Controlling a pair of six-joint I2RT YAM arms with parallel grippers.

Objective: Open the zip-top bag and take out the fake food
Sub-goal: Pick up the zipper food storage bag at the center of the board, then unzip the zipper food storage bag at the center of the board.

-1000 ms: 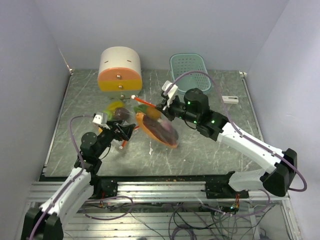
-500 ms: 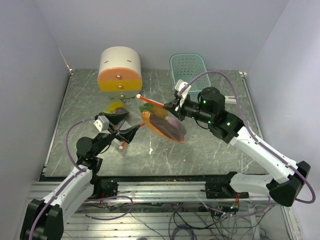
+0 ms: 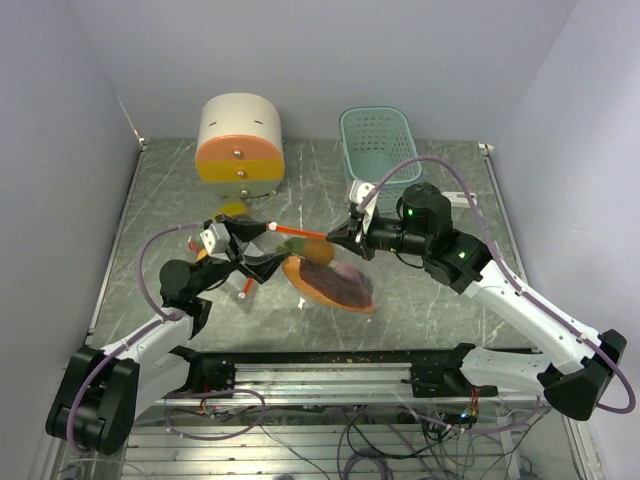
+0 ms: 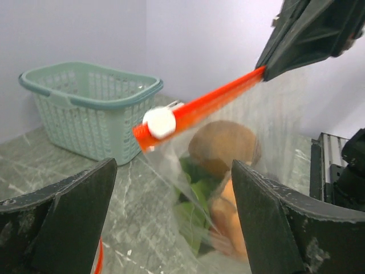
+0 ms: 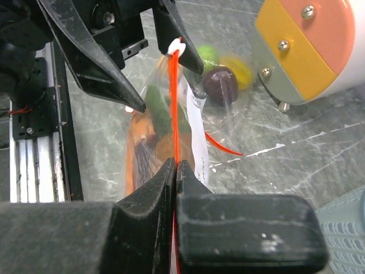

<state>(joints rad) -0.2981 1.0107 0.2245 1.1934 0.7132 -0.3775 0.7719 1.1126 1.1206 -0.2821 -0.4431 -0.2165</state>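
Note:
The clear zip-top bag (image 3: 335, 285) hangs above the table from its red zip strip (image 3: 300, 232). My right gripper (image 3: 340, 232) is shut on that strip (image 5: 173, 103). A white slider (image 3: 272, 228) sits at the strip's far end, also in the left wrist view (image 4: 161, 123). Inside the bag are fake food pieces: a brown-orange fruit (image 4: 222, 145), a green leafy piece (image 4: 199, 200), an orange piece (image 4: 228, 220). My left gripper (image 3: 258, 247) is open, its jaws wide on either side of the bag's slider end (image 4: 174, 228), touching nothing. Purple (image 5: 220, 84), lime (image 5: 208, 55) and yellow (image 5: 239, 71) fruits lie near the drawer box.
The round cream-and-orange drawer box (image 3: 240, 140) stands at the back left. A teal basket (image 3: 378, 145) stands at the back centre. A loose red strip (image 3: 243, 290) and clear plastic lie on the table under my left gripper. A small white item (image 3: 460, 198) lies at the right.
My right gripper has carried the bag by its strip right and nearer. My left gripper has risen toward the slider end and begun to close.

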